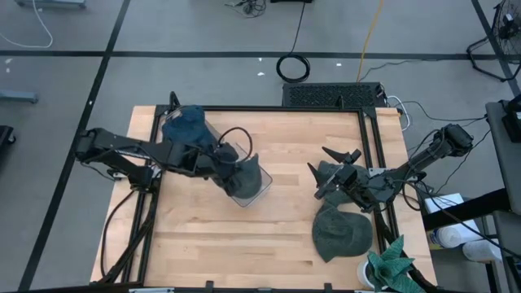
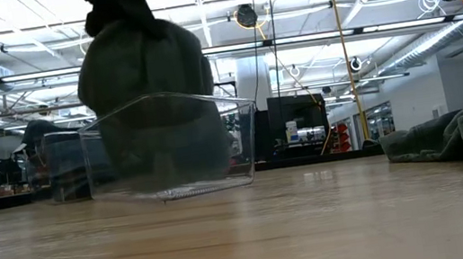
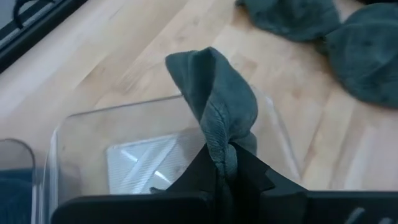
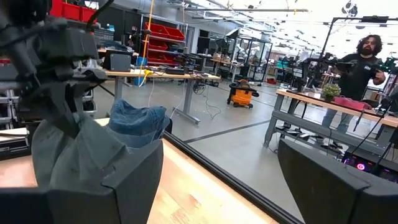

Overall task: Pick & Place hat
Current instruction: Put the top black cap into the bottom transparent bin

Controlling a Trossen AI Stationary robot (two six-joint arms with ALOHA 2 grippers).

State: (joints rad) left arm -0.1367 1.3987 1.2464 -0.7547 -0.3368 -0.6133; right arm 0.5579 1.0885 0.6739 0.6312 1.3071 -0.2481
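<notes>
The hat [image 1: 244,175] over the clear bin [image 1: 254,194] is dark grey-green, plain, with no pattern. At four o'clock on the pale wood table [image 1: 277,236] lies a second hat [image 1: 342,232] of the same grey-green. At ten o'clock a blue denim hat [image 1: 186,124] fills another clear bin. Both arms are black. At five o'clock sits a bright green plant [image 1: 395,264].

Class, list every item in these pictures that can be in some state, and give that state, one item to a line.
left gripper: shut on the grey-green hat, above the clear bin
grey-green hat: hanging bunched, partly inside the bin
clear bin: upright, open-topped
right gripper: open, holding nothing
hats on the table: lying flat, not held
blue hat: bunched at the table's far left corner
</notes>
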